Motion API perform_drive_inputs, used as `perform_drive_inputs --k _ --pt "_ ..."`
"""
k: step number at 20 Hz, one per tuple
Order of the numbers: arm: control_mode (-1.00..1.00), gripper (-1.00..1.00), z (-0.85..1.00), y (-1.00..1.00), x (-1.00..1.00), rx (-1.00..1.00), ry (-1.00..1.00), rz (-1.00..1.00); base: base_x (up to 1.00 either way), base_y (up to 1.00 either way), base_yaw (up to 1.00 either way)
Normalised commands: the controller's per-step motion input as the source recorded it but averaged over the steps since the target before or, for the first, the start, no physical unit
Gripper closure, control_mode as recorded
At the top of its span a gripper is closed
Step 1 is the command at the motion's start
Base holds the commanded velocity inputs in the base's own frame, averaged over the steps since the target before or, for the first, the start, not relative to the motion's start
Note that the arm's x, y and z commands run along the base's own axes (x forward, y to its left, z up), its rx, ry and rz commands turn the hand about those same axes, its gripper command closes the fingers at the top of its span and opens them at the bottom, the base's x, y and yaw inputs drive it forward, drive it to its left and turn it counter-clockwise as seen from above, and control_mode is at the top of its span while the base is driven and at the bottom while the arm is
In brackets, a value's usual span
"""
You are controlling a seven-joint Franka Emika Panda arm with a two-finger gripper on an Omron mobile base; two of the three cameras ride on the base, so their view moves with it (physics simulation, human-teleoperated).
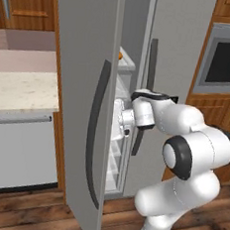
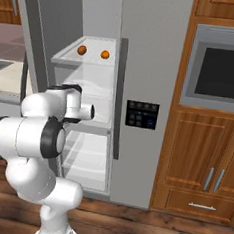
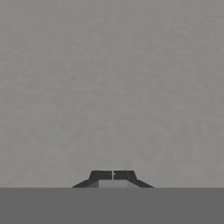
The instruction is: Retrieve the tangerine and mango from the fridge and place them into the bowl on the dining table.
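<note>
Gripper (image 3: 113, 175) clenched empty against the open fridge (image 2: 150, 51) door, likely pushing it wider; two orange fruits (image 2: 93, 52) at 12 o'clock

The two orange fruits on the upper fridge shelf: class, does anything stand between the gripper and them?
Nothing visible blocks them. The fridge has its left door swung open, and the two orange fruits lie uncovered on the upper shelf. The shut gripper sits lower, at the open compartment, facing a plain grey surface, so it must rise to reach them.
</note>
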Motion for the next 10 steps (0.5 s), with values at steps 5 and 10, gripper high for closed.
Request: perform_drive_inputs --k 5,10 --pt "-1.0 1.0 0.0 0.45 -0.1 0.0 0.05 0.0 0.0 0.0 0.0" --pt "-1.0 1.0 0.0 0.74 -0.42 0.0 0.05 0.0 0.0 0.0 0.0"
